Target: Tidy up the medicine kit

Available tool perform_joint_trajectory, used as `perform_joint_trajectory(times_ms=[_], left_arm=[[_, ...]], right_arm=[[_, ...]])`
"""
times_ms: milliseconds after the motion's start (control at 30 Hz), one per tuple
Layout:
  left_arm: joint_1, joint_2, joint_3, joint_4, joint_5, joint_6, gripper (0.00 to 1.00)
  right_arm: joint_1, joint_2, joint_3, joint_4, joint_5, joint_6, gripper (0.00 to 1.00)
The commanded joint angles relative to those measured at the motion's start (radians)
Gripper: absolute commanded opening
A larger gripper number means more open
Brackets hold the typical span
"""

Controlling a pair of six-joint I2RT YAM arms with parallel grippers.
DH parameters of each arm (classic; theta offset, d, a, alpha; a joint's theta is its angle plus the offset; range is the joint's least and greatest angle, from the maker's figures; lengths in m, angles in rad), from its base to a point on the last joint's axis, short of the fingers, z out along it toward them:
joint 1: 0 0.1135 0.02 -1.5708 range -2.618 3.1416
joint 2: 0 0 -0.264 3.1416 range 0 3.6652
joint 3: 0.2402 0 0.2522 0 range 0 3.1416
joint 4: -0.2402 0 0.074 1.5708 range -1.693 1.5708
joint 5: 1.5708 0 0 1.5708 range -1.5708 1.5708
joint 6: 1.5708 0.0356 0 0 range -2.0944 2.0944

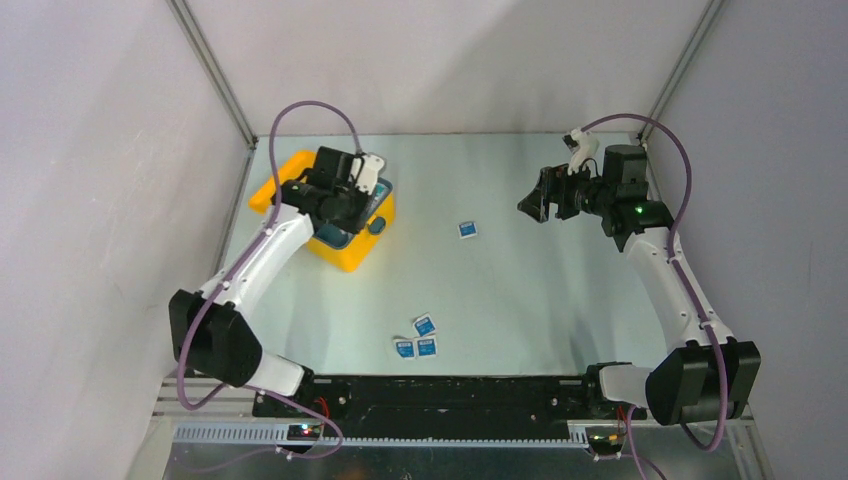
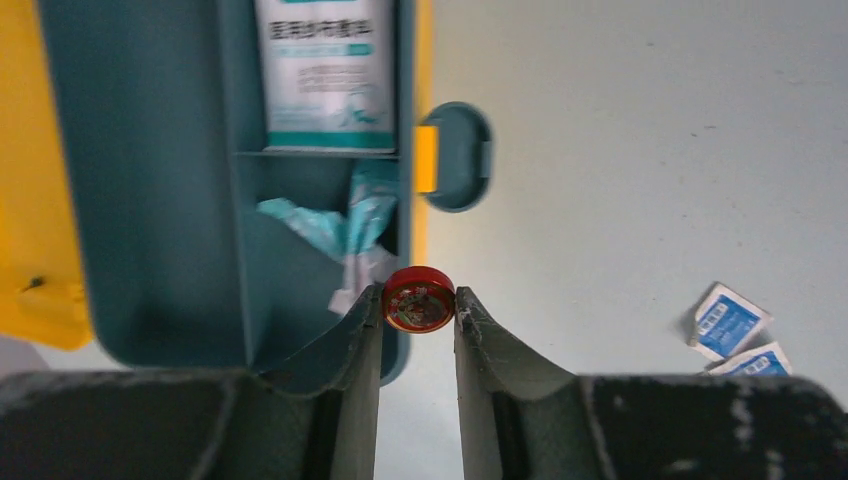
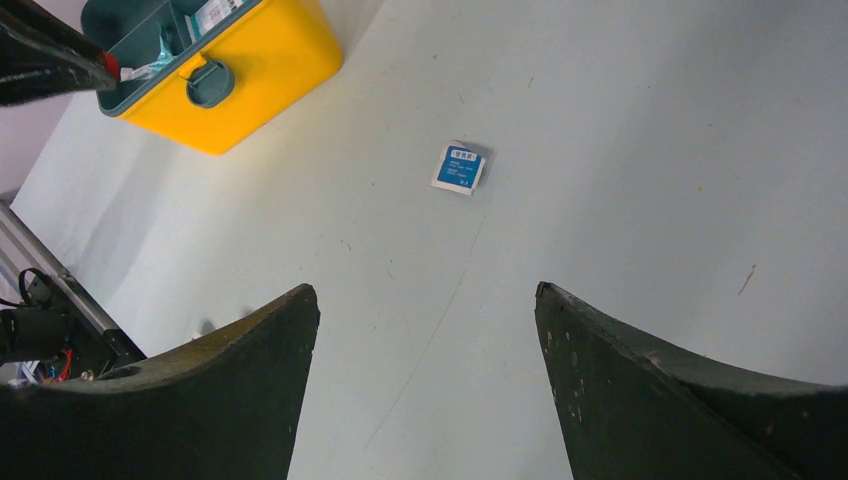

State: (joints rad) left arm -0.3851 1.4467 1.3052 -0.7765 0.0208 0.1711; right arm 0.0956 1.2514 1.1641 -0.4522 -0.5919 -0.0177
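- Kit (image 1: pixel 352 256), a yellow box open on top, sat at the far left of the table, near the left wall.
- Teal tray (image 2: pixel 150 200) lay inside the kit. A white packet (image 2: pixel 325 70) filled one compartment and crumpled teal wrappers (image 2: pixel 345 225) the next.
- Latch (image 2: pixel 455 157) stuck out from the kit's front wall.
- Left gripper (image 2: pixel 418 296) was clenched on a small round red tin (image 2: pixel 420 308), a fingertip pressed to each side, over the tray's near edge.
- Right gripper (image 3: pixel 425 290) hung above the table's far right, jaws spread wide with nothing between them.
- Table (image 1: pixel 560 300) was pale grey-green and matte; the right wrist view showed faint scuffs and a thin curved line.
- One blue-and-white sachet (image 1: pixel 467 230) lay alone mid-table, between the kit and the right gripper, well apart from both.
- Three more sachets (image 1: pixel 416 340) were clustered near the arm bases.
- Plain pale walls (image 1: pixel 450 60) closed in three sides, and metal posts (image 1: pixel 215 75) ran up the back corners.
- Black rail (image 1: pixel 440 395) at the near edge carried both bases.
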Motion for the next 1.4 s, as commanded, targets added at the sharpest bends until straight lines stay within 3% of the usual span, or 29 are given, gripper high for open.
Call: perform_joint_trajectory(times_ms=[0,267,467,633,767,900,1067,1200,1367], left_arm=[[0.068,-0.015,0.057,-0.050,-0.032,0.054,0.25],[0.133,0.070,0.062,-0.077,-0.058,0.074,0.27],[0.132,0.073,0.094,-0.095,-0.086,0.060,0.53],[0.120,0.036,0.169,-0.109,-0.084,0.048,0.60],[0.070,0.011,0.183,-0.109,-0.042,0.053,0.61],[-0.013,-0.015,0.103,-0.106,0.155,0.118,0.61],[-0.196,-0.054,-0.077,-0.105,0.364,0.241,0.62],[-0.324,-0.007,-0.183,-0.099,0.357,0.254,0.63],[-0.366,0.161,-0.225,-0.035,0.301,0.093,0.58]], right_arm=[[-0.004,-0.001,0.002,0.031,-0.013,0.007,0.83],[-0.005,-0.006,0.002,0.024,-0.007,0.003,0.84],[-0.005,-0.013,0.002,0.017,-0.002,-0.001,0.83],[-0.005,-0.006,0.002,0.019,-0.003,-0.001,0.84],[-0.005,-0.001,0.002,0.020,-0.005,-0.001,0.84],[-0.006,-0.004,0.002,0.014,-0.001,-0.008,0.84],[-0.005,-0.005,0.002,0.012,0.000,-0.011,0.84],[-0.005,-0.003,0.002,0.013,-0.004,-0.010,0.84],[-0.005,-0.006,0.001,0.011,-0.008,-0.011,0.84]])
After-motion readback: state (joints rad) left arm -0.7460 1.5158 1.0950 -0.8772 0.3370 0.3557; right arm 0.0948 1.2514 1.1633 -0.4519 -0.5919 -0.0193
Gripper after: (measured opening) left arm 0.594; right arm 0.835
